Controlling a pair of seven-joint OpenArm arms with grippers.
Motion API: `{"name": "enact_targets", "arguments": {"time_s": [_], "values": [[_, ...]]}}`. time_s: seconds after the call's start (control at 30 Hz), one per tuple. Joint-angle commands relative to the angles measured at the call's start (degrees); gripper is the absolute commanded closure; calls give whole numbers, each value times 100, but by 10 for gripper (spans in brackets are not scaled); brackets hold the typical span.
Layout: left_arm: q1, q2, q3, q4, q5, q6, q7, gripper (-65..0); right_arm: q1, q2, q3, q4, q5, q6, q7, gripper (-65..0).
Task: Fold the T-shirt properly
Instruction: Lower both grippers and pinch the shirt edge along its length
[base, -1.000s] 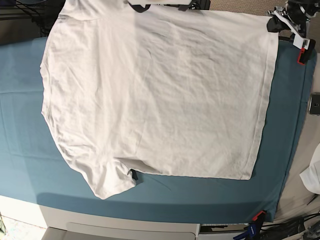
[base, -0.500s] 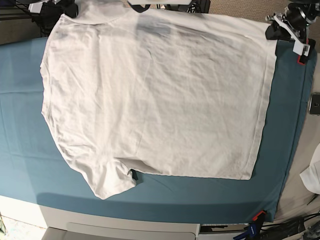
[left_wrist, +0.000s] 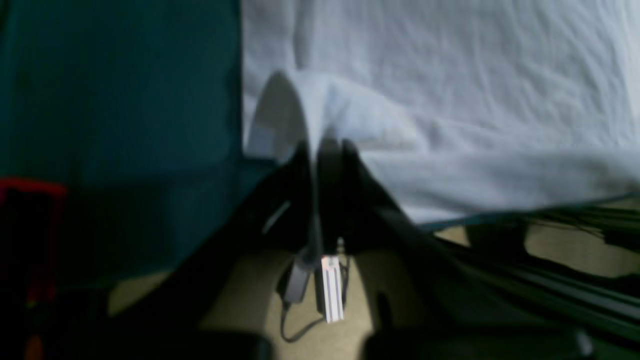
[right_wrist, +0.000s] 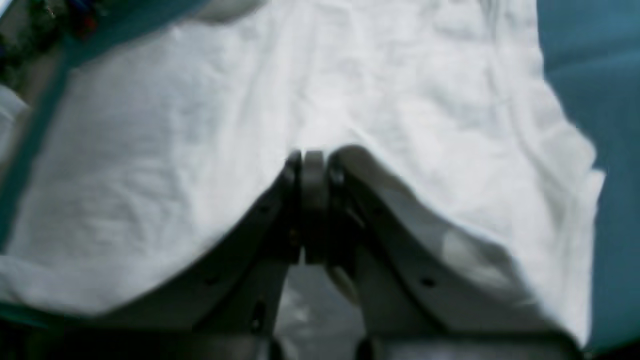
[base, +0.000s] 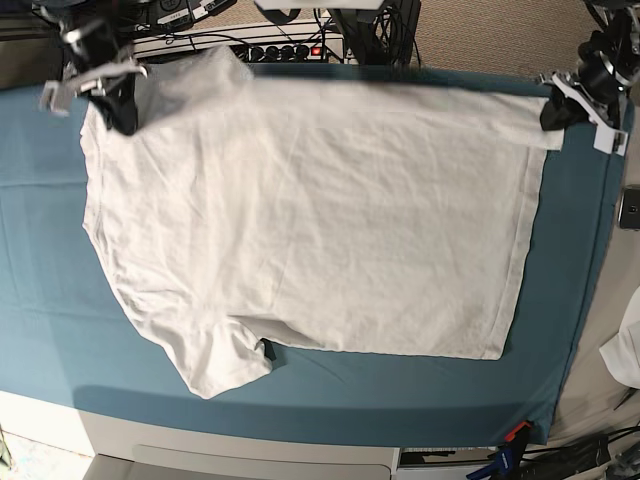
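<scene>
T-shirt (base: 310, 220) far edge pinched in left pincer (base: 556, 112) and right pincer (base: 118, 112); both wrist views blurred

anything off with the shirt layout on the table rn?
Yes. The plain white cotton T-shirt lies wrinkled, not squared: its far edge is lifted, pinched by the left hand at the hem corner and the right hand near the shoulder. The near sleeve sticks out crumpled on the teal table cloth.

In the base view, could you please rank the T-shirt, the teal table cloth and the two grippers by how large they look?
1. Teal table cloth: widest spread, though the shirt hides much of it.
2. T-shirt.
3. Right gripper and left gripper: both small and alike, so I would not rank them.
</scene>
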Motion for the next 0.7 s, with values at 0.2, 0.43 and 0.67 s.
{"name": "enact_targets", "arguments": {"time_s": [0.2,0.43,0.67], "values": [[-525,-105,-37,-382,107,2,-267,0,643,278,37,83,-586,28,474,0],[-1106,-293,938,-1121,577,7,-452,0,916,688,-374,-841,-933,28,789,0],[-1541,-319,1338,-1226,1062,332,-498,0,1451,1250,-1106,-1856,-1047,28,859,0]]}}
